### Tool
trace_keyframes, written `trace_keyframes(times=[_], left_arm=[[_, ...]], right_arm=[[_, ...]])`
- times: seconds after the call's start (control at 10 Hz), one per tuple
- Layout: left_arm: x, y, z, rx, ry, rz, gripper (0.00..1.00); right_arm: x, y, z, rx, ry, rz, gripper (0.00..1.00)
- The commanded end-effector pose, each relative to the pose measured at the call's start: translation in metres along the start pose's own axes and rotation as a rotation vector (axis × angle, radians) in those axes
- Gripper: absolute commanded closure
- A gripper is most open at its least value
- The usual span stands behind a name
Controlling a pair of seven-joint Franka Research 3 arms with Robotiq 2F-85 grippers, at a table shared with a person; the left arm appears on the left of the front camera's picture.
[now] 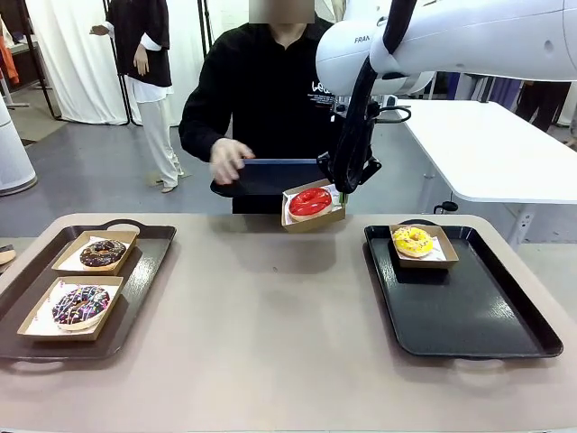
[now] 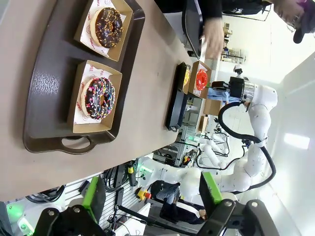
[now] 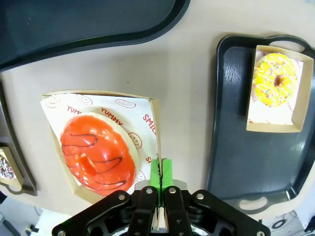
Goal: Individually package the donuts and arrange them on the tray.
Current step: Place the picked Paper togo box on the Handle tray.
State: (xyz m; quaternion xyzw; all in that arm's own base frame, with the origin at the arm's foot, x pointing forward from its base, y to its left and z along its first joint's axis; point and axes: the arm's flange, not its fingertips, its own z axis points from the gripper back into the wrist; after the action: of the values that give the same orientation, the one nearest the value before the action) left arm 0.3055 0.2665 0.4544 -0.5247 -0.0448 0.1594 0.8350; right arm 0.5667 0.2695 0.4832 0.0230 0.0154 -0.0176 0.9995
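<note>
Beige surface [image 1: 270, 307] stretches before us, with a person [image 1: 261, 90] at its far side holding a dark blue tray [image 1: 270, 176] just off the far edge. On our left lies a brown tray [image 1: 144, 271] carrying two paper-lined cardboard boxes: the far one holds the chocolate donut [image 1: 103, 253], the near one the purple donut [image 1: 81, 305] with coloured sprinkles. On our right sits a black tray [image 1: 469, 307], and in its far left corner a box contains the yellow donut [image 1: 412, 240].

Our right arm [image 1: 451, 41] reaches across the middle. Its right gripper [image 3: 161, 172] has its jaws pressed together on the edge of the red donut's box [image 1: 315, 219], which it holds tilted above the far middle of the surface, between the two trays. The red donut [image 1: 310, 201] lies inside on printed paper.

Our left gripper [image 2: 147, 196] hangs with its jaws spread wide and nothing between them, looking toward the brown tray from beyond its handle end.
</note>
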Motion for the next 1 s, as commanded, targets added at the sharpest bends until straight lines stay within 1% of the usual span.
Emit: trace_keyframes(times=[0.0, 0.2, 0.3, 0.4, 0.5, 0.6, 0.7, 0.9], left_arm=[[-0.001, 0.000, 0.002, -0.012, -0.003, -0.008, 0.00], [-0.001, 0.000, 0.002, -0.012, -0.003, -0.008, 0.00], [-0.001, 0.000, 0.002, -0.012, -0.003, -0.008, 0.00], [-0.001, 0.000, 0.002, -0.012, -0.003, -0.008, 0.00], [-0.001, 0.000, 0.002, -0.012, -0.003, -0.008, 0.00], [-0.001, 0.000, 0.002, -0.012, -0.003, -0.008, 0.00], [-0.001, 0.000, 0.002, -0.012, -0.003, -0.008, 0.00], [-0.001, 0.000, 0.002, -0.012, -0.003, -0.008, 0.00]], right_arm=[[-0.003, -0.002, 0.001, 0.007, 0.004, -0.009, 1.00], [0.000, 0.000, 0.000, 0.000, 0.000, 0.000, 0.99], [-0.020, -0.008, 0.007, -0.009, -0.008, 0.095, 0.99], [-0.047, -0.026, 0.014, -0.024, -0.008, 0.130, 0.99], [-0.069, -0.045, 0.019, -0.047, -0.016, 0.136, 0.99], [-0.089, -0.069, 0.019, -0.077, -0.024, 0.128, 0.99], [-0.105, -0.094, 0.015, -0.077, -0.010, 0.101, 0.99], [-0.137, -0.142, 0.009, -0.044, -0.018, 0.050, 0.99]])
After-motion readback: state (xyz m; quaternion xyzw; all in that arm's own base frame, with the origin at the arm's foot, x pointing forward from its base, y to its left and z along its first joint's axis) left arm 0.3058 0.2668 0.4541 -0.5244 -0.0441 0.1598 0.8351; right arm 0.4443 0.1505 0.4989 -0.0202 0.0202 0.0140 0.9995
